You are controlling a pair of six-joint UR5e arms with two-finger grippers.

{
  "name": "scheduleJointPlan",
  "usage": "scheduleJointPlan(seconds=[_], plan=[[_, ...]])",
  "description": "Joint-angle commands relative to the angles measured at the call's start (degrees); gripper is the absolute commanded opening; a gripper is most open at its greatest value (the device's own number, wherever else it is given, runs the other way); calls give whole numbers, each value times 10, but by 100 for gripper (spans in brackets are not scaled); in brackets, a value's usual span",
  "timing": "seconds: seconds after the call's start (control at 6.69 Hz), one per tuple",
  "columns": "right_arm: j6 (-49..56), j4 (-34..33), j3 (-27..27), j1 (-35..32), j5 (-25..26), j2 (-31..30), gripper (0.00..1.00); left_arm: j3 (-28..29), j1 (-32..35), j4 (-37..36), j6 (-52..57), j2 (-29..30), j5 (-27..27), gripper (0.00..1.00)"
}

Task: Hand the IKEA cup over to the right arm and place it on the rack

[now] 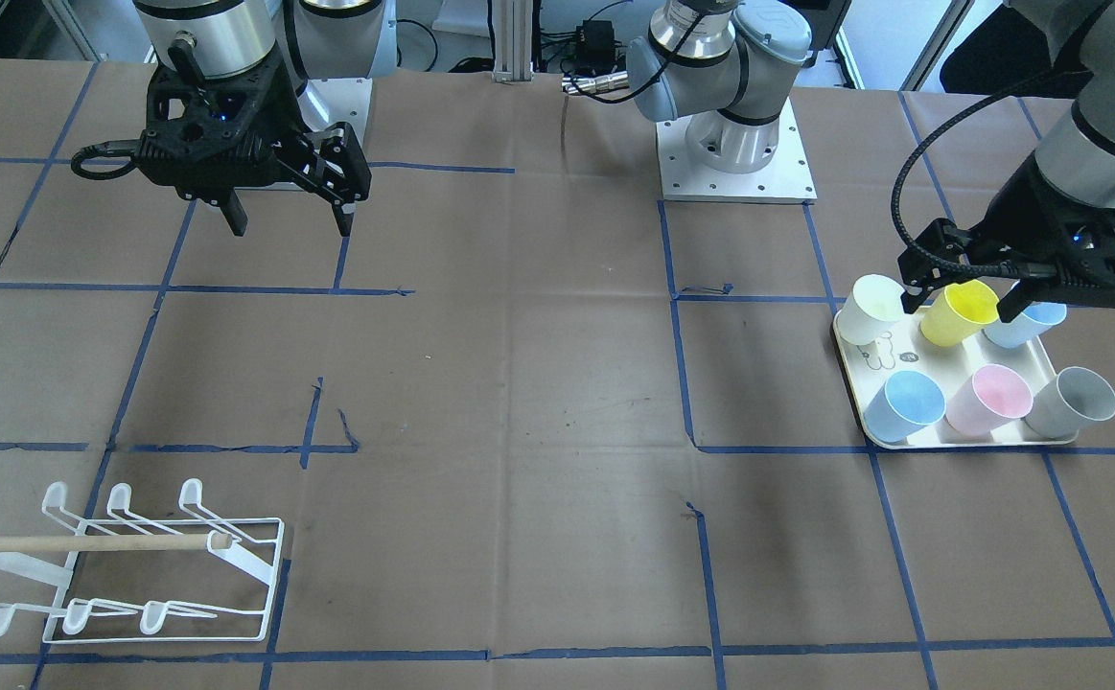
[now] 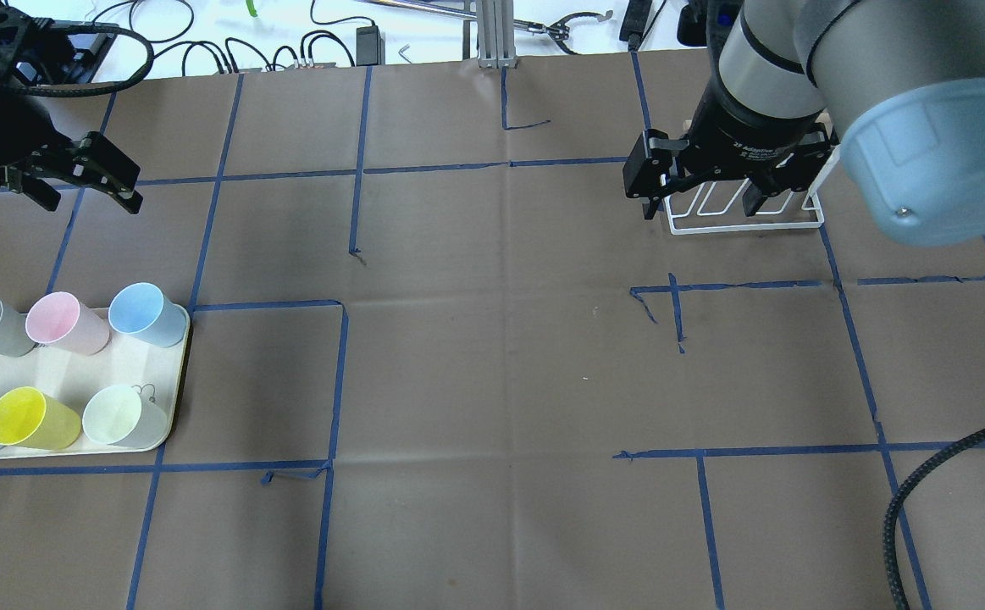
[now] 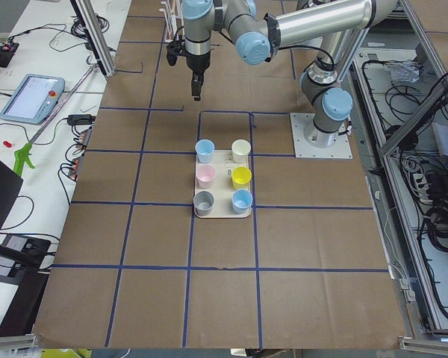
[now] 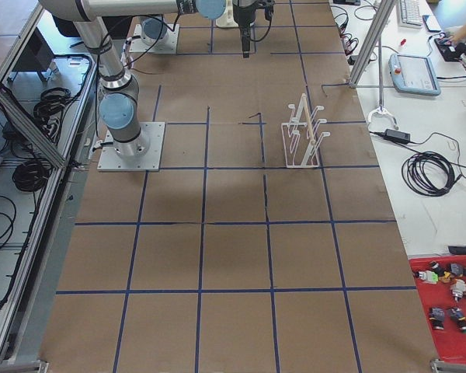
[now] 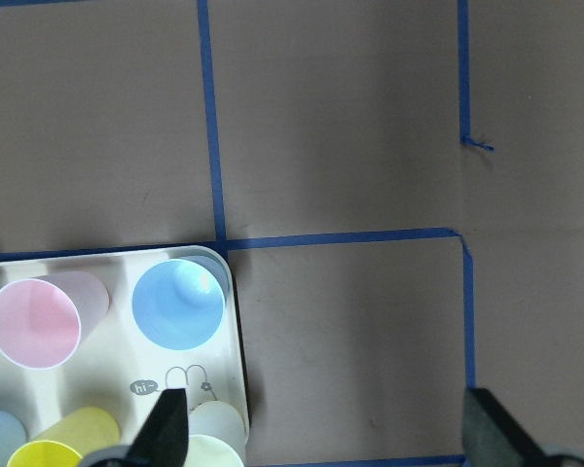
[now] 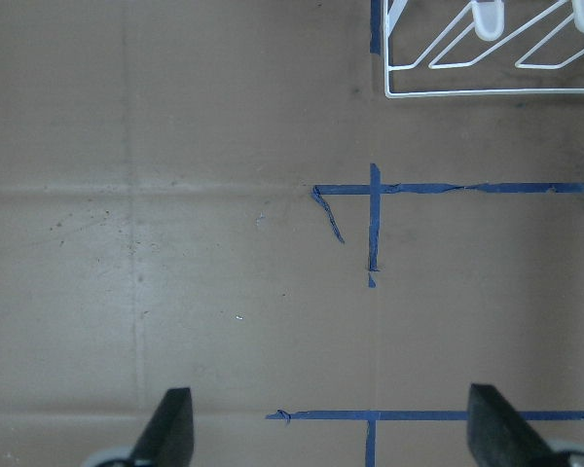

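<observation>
Six IKEA cups stand on a cream tray (image 1: 960, 443): white (image 1: 873, 309), yellow (image 1: 958, 316), two blue (image 1: 907, 405), pink (image 1: 988, 398) and grey (image 1: 1075, 402). My left gripper (image 1: 960, 292) hangs open and empty, high above the table beside the tray; its wrist view shows a blue cup (image 5: 178, 304) and the pink cup (image 5: 34, 323) below. My right gripper (image 1: 289, 228) is open and empty, high over bare table. The white wire rack (image 1: 135, 565) with its wooden dowel stands at the far right, partly hidden behind the right gripper (image 2: 704, 203) in the overhead view.
Brown paper with a blue tape grid covers the table (image 2: 492, 339). The arm bases (image 1: 734, 144) sit at the robot's side. The rack's corner (image 6: 487, 58) shows at the top of the right wrist view. Cables and a teach pendant (image 3: 31, 97) lie off the table.
</observation>
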State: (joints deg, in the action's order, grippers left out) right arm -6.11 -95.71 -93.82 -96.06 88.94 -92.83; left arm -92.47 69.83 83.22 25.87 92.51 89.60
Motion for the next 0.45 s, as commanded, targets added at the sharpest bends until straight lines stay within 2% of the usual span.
scheduleJointPlan(seconds=[0.0, 0.3], plan=[[-1, -1, 1, 0, 0, 1, 100, -12, -15, -7, 15, 15, -2, 100], [-1, -4, 0, 0, 0, 1, 100, -66, -61, -87, 25, 38, -6, 100]])
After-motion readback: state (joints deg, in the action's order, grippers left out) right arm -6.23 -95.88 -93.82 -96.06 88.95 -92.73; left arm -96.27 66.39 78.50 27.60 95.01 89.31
